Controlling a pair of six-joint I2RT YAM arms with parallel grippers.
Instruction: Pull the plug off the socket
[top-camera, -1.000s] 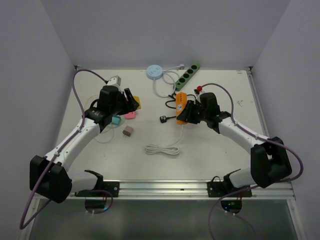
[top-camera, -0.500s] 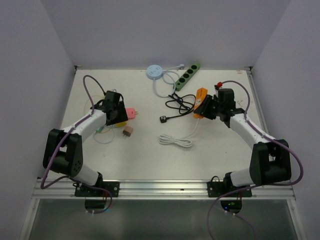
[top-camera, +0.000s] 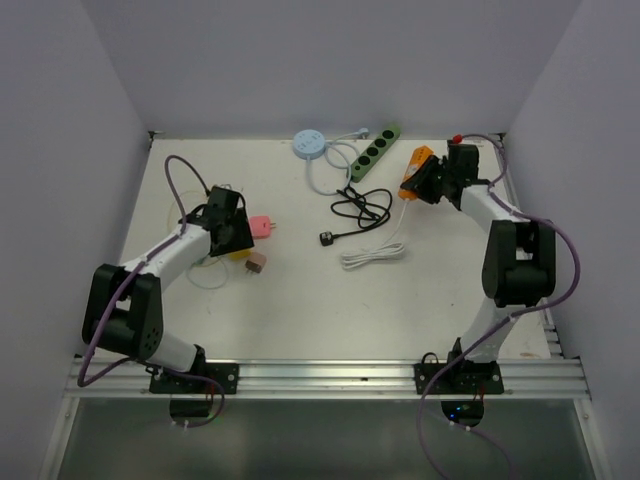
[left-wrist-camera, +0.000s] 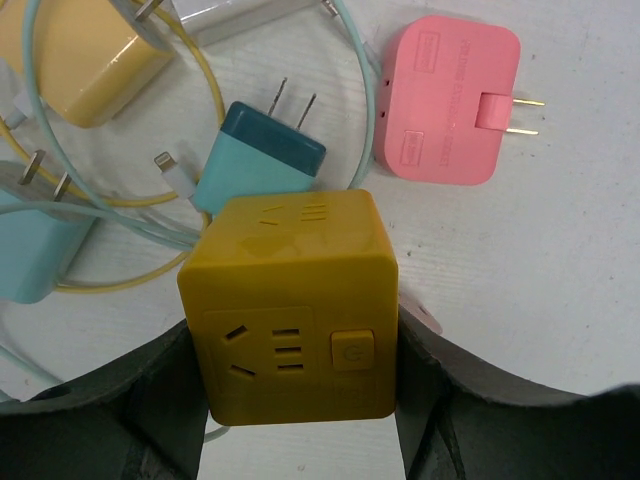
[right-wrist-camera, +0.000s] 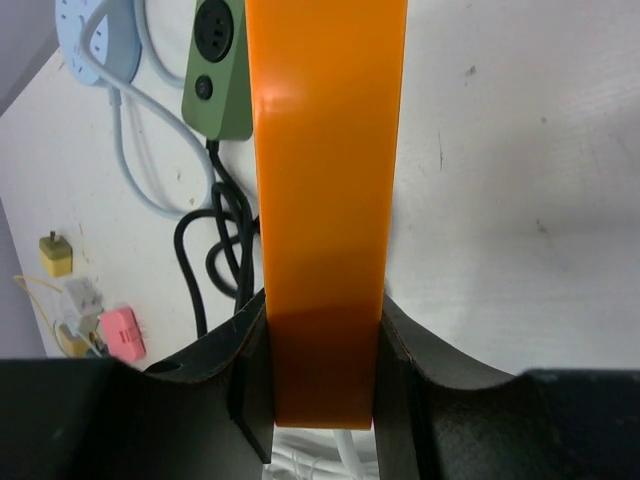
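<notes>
Two grasps | left gripper (left-wrist-camera: 298, 400) clamps yellow cube socket (left-wrist-camera: 288, 290) between its jaws; right gripper (right-wrist-camera: 322, 375) clamps orange power strip (right-wrist-camera: 325, 150)

Orange strip (right-wrist-camera: 325, 200), yellow cube socket (left-wrist-camera: 290, 310), both gripped

Only clear sign I get: a power symbol on the small square button (left-wrist-camera: 352, 352) on the front of the yellow cube socket (left-wrist-camera: 288, 310), left wrist cam; cube's top face has socket slots; pink adapter (left-wrist-camera: 447, 100) carries moulded lettering along its length plus two small rectangular labels, too fine to read; orange power strip (right-wrist-camera: 325, 200) in right wrist cam gives me no legible txt; top cam too coarse for any print.
</notes>
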